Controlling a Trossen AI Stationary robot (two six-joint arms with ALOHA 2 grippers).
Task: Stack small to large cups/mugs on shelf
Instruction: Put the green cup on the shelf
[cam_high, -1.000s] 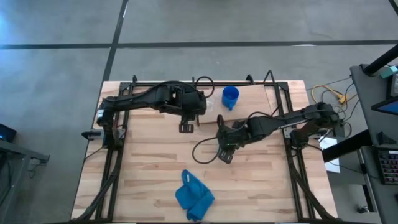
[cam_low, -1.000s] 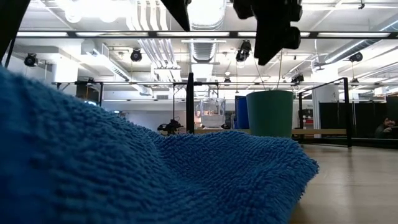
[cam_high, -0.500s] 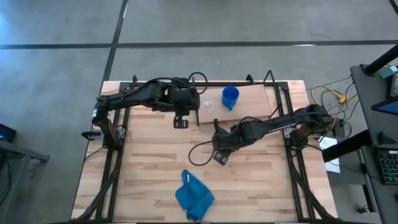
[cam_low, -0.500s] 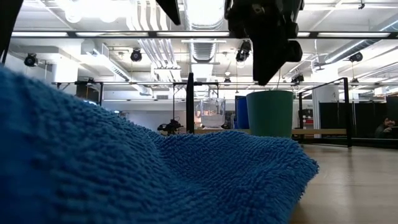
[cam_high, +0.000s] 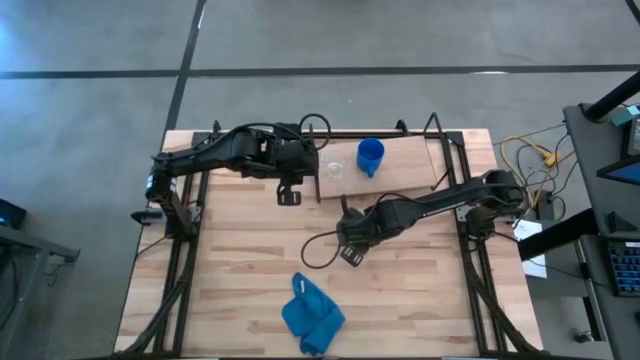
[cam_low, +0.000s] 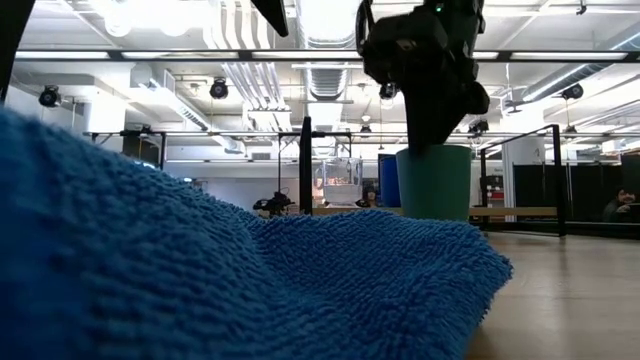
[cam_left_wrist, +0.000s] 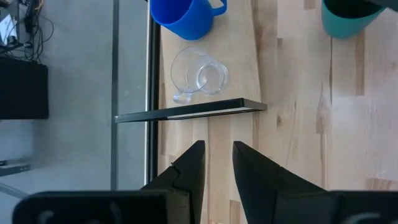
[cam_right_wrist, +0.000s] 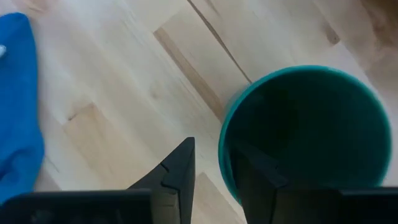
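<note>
Right gripper (cam_right_wrist: 211, 165), fingers slightly spread, straddles the green cup's (cam_right_wrist: 305, 134) rim. Left gripper (cam_left_wrist: 217, 165), narrowly parted, hovers; clear cup (cam_left_wrist: 199, 73) and blue mug (cam_left_wrist: 185, 15) lie ahead.

Light is even and bright overhead; the surface (cam_high: 240, 260) shows only faint, soft shadows beneath both arms. In the low view, ceiling lamps (cam_low: 330, 15) above the blue cloth (cam_low: 200, 280) blow out to white glare, and the cloth itself, closest to the lens, is blurred. The dark green cup (cam_low: 433, 182) behind it looks sharper. In the right wrist view that cup's rim (cam_right_wrist: 298, 81) is slightly soft.
</note>
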